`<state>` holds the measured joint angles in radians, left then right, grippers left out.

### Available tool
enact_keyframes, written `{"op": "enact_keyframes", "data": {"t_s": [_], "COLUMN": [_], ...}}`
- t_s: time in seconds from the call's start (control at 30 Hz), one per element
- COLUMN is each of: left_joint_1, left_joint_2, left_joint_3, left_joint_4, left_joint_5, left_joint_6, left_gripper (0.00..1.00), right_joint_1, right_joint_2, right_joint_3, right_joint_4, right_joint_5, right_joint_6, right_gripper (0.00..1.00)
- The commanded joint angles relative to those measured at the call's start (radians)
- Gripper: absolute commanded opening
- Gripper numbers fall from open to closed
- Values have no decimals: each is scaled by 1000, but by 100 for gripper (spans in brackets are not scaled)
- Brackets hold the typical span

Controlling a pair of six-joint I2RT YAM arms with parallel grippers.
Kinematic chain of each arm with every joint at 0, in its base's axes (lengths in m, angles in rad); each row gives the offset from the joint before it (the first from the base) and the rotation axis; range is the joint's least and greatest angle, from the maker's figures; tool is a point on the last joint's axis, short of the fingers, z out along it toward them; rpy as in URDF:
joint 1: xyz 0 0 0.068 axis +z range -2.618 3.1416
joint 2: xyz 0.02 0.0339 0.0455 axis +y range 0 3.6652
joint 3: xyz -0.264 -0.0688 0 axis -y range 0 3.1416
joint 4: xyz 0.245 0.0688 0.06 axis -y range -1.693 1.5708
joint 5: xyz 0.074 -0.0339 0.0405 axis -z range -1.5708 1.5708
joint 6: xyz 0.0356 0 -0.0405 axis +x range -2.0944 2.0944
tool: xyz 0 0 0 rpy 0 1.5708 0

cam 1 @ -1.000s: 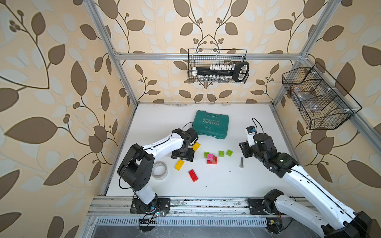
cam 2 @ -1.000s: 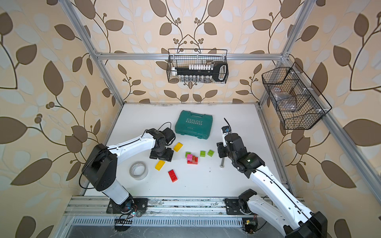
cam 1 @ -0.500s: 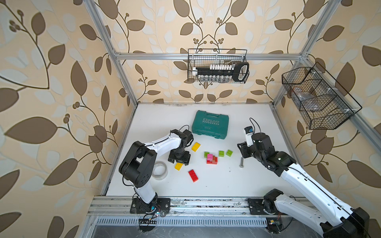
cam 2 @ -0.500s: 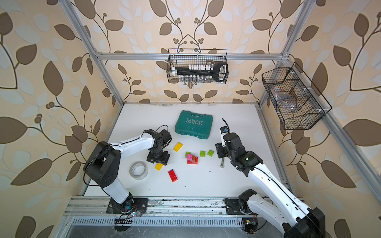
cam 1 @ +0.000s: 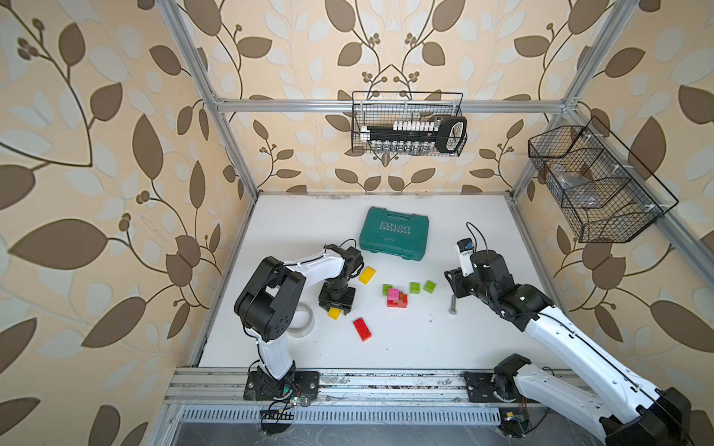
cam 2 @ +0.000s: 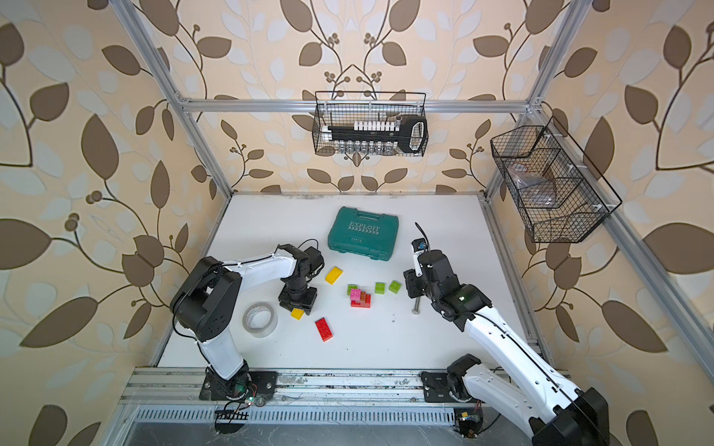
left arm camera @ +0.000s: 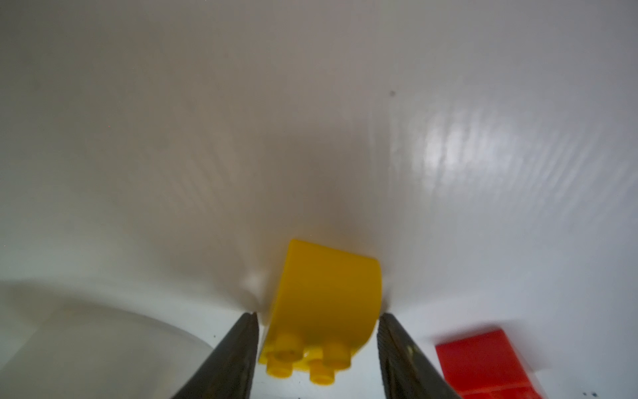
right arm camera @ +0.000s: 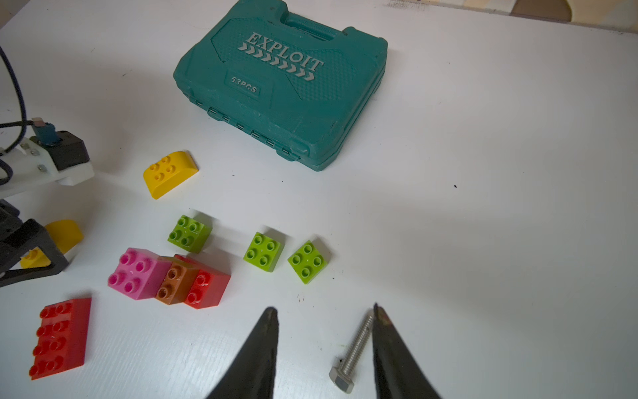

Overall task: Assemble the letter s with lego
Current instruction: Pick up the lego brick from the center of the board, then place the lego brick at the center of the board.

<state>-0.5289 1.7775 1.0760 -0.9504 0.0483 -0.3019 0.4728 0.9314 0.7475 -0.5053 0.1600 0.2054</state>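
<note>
Small yellow brick on the white table, your left gripper around it, one jaw at each side, pressing or not you cannot tell, pink-brown-red stack near, your right gripper with jaws apart, empty, beside a bolt

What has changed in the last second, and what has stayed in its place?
The left gripper left the far yellow brick, moved toward the robot's base and came down over the near yellow brick. Its fingers narrowed and now stand on both sides of it; a firm grip cannot be told yet. The right gripper barely shifted; the bolt, the case and the other bricks stayed in place.
</note>
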Motion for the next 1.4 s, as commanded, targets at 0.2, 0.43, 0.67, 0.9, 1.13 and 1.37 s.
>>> {"op": "enact_keyframes", "data": {"t_s": [0.2,0.43,0.67,0.9,1.13,1.37], "left_joint_1": [3,-157,-459,-590,-651,-678], "left_joint_2": [-71,-274,-249,-62,82,151], "left_joint_3": [60,161,172,235,276,289], "left_joint_4": [-91,-154,-53,16,47,17], "left_joint_5": [-60,-71,-92,-33,-48,-101], "left_joint_6": [40,145,281,439,549,620], "left_gripper": [31,28,25,24,24,36], "right_joint_1": [-3,-2,-2,-1,-2,-2], "right_joint_2": [-40,-181,-270,-348,-395,-400], "right_joint_3": [-7,-94,-119,-133,-145,-150], "right_joint_4": [3,155,163,158,130,128], "right_joint_5": [-30,-207,-210,-226,-202,-201], "right_joint_6": [-17,-146,-200,-239,-268,-276], "right_gripper": [37,34,33,37,37,37]}}
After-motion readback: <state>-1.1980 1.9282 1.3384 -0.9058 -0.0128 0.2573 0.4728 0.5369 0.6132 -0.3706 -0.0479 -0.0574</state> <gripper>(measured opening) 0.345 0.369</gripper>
